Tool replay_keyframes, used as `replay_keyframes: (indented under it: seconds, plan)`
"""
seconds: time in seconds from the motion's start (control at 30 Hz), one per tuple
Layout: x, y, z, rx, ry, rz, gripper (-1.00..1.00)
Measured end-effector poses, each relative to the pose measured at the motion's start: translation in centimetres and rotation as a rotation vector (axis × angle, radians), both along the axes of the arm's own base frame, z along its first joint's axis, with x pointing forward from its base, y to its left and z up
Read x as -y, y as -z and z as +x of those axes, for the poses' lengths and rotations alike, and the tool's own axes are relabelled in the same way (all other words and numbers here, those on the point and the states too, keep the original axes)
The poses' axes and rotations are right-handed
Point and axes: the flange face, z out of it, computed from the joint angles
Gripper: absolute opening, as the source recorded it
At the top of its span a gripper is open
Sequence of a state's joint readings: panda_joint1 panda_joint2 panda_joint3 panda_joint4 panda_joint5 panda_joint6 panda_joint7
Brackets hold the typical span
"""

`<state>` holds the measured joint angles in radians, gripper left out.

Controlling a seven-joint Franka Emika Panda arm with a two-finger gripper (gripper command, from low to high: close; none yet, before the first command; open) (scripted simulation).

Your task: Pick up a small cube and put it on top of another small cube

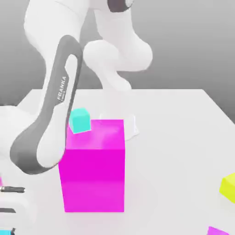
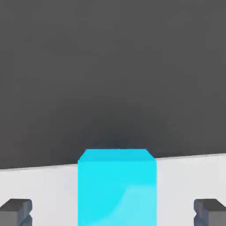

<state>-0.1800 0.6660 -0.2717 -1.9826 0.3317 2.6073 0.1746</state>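
One small, glossy sky-cyan cube sits low in the middle of the hand view, square to the camera with its edges upright and level and no side longer than another, resting on the plain white tabletop at that table's far edge, with a dark grey backdrop beyond. Two dark grey fingertips of the gripper stand spread wide apart at the lower corners of that frame, the cube between them and touched by neither. Mid-frame in the exterior view, a big glossy magenta cube stands on the white table with a small turquoise cube at its upper-left corner, a yellow cube at the right edge, the white Franka arm across the left, and a grey wall behind.
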Motion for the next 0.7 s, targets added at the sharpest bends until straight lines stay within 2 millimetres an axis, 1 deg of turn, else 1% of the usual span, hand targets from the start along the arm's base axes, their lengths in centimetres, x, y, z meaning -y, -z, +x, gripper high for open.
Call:
replay_keyframes:
  seconds: [0.17,0.2,0.23,0.27,0.33,0.4,0.57,0.7]
  plan:
    - [0.0,0.0,0.0,0.000,0.000,0.002,-1.00]
    - [0.0,0.6,-0.1,-0.001,0.001,0.002,-1.00]
    - [0.0,0.0,0.0,-0.001,0.000,0.001,-1.00]
    - [0.0,-1.1,0.0,-0.001,-0.001,0.001,-1.00]
    - [0.0,-4.1,0.0,-0.001,-0.001,0.002,-1.00]
    - [-0.6,-6.5,-0.3,0.003,0.022,0.024,-1.00]
    - [-2.9,-11.6,-1.8,0.013,0.101,0.100,-1.00]
    - [-5.0,-15.5,-3.5,0.014,0.156,0.148,-1.00]
